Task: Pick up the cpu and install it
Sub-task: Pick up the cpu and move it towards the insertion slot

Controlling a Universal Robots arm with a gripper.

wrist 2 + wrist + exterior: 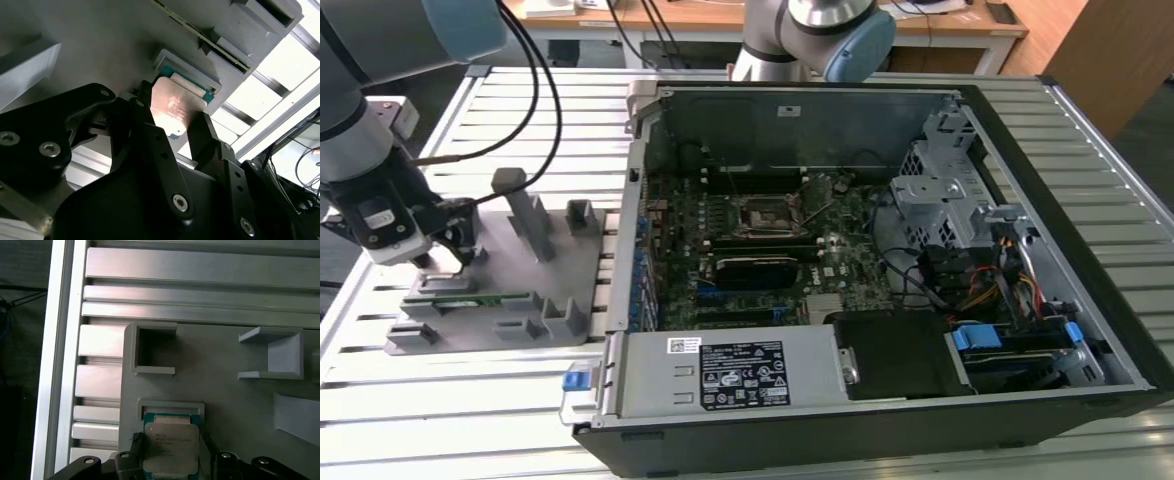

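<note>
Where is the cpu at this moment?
The cpu is held in the gripper at its pocket in the grey fixture, at the exterior view's left, beside the open computer case.

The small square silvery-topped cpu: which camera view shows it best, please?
The first wrist view: the small square silvery-topped cpu faces it flat, held by the black gripper. The second wrist view shows it slanted, partly behind fingers. The exterior view shows the gripper covering it.

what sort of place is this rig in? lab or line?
Probably a robotics lab bench, not a production line: a slotted aluminium table carrying an open desktop computer case and a grey parts fixture, wooden desks with cables behind, and the gripper closed on the cpu.
</note>
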